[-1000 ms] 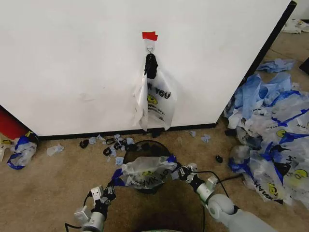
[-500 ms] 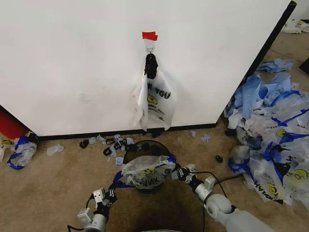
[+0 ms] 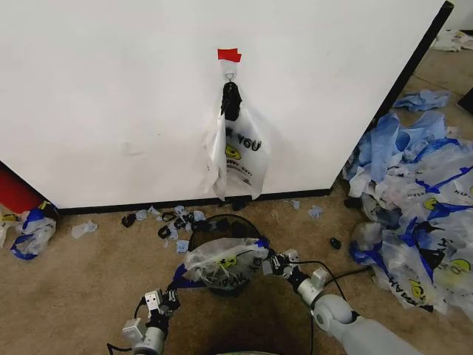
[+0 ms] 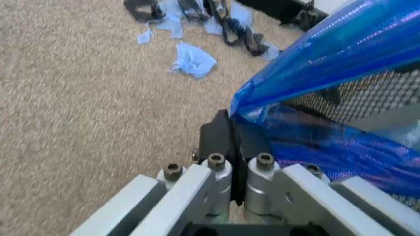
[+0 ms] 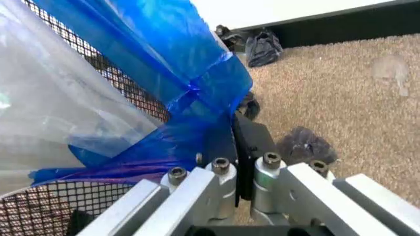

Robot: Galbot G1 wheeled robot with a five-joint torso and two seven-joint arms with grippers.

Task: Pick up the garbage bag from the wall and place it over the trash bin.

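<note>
Surroundings: carpet floor (image 3: 81, 281); white wall (image 3: 111, 96) with red tape strip (image 3: 229, 54) and hook (image 3: 230, 75) at 12 o'clock, a second bag (image 3: 240, 155) hanging from it; blue and black scraps (image 3: 174, 220) along the baseboard at 11 o'clock; large heap of blue-and-white bags (image 3: 414, 214) at 3 o'clock. Trash bin (image 3: 222, 251): black mesh, centre, nothing between it and the arms. Garbage bag (image 3: 222, 260): stretched across the bin mouth, sitting lower than half a second ago. Left gripper (image 3: 172, 294): low at 7 o'clock, jaws pinched together on the bag's blue edge. Right gripper (image 3: 267, 261): at 5 o'clock, forearm angled inward, jaws clamped on the opposite blue edge
</note>
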